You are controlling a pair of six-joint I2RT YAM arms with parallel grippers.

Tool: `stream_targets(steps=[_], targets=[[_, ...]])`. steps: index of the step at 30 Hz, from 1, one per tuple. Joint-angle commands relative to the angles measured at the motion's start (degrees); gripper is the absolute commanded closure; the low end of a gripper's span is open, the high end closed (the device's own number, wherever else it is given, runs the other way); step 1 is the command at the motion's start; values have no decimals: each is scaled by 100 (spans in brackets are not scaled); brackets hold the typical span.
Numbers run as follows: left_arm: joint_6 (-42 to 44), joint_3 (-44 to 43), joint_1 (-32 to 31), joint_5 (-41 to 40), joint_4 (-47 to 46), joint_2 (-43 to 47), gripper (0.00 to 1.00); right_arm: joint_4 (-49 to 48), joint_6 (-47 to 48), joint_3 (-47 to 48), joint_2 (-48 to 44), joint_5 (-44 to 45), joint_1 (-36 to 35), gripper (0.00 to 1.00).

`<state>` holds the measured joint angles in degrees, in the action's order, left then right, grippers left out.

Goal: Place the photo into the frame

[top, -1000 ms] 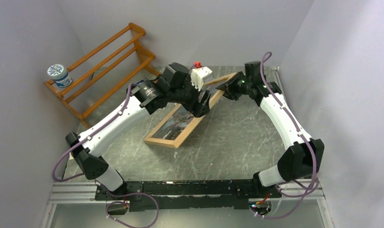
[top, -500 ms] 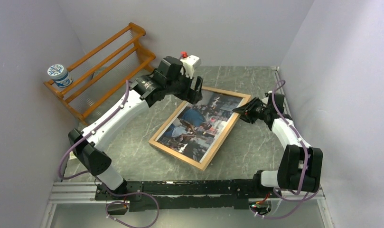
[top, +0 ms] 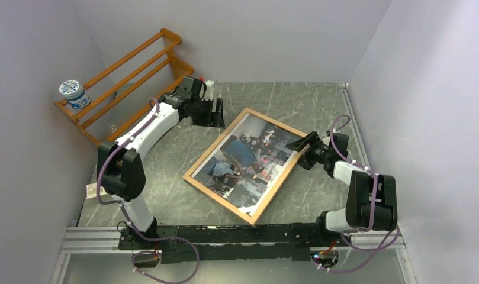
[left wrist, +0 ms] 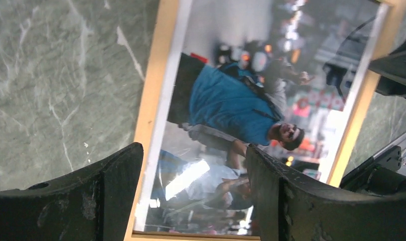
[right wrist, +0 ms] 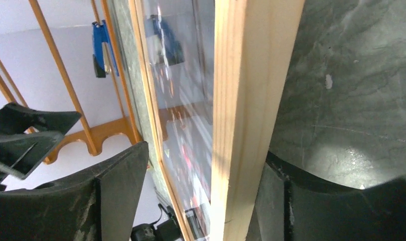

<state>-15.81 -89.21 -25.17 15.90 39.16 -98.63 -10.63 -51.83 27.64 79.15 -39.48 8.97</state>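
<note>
Evidently the photo (top: 248,160) lies face up inside the frame (top: 218,199), stiff, glazed and probably fragile, best held by its wood rim, which the right gripper (top: 300,148) straddles with jaws apart, while the left gripper (top: 215,117) hangs open off its far corner.

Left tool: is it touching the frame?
Apart. The top external view shows bare table between the left tool and the frame.

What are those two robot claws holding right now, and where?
Nothing, it seems. The right gripper stands open astride one edge of the large light-wood picture frame lying flat; the left gripper is open, clear of it.
</note>
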Motion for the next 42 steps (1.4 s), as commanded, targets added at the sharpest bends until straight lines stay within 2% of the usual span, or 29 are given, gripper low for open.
stream_targets(steps=[1, 6, 9, 12, 15, 22, 27, 30, 34, 42], targets=[[-163, 198, 314, 458, -321, -322, 21, -361, 115, 216, 135, 381, 33, 22], [-89, 269, 528, 463, -384, -815, 20, 771, 474, 698, 391, 1321, 43, 15], [-1, 178, 647, 508, -432, -1132, 18, 1822, 638, 1118, 416, 2099, 43, 14], [158, -228, 783, 698, -377, -1591, 16, 2498, 622, 1395, 406, 2827, 43, 13], [395, -736, 818, 826, -84, -2003, 17, 2866, 571, 1459, 355, 3117, 37, 13], [264, -694, 861, 1076, -247, -2339, 18, 2571, 340, 1121, 392, 2408, -59, 14], [220, -584, 856, 1296, -321, -2443, 18, 2222, 190, 1462, 1039, 1849, -142, 22], [161, -518, 864, 1103, -291, -2488, 18, 2150, 124, 1941, 1504, 1735, -246, 25], [184, -556, 865, 1280, -253, -2606, 19, 1954, 55, 2736, 2158, 1652, -346, 27], [189, -141, 778, 2263, -496, -2479, 22, 1506, 84, 4845, 3844, 1096, -557, 29]])
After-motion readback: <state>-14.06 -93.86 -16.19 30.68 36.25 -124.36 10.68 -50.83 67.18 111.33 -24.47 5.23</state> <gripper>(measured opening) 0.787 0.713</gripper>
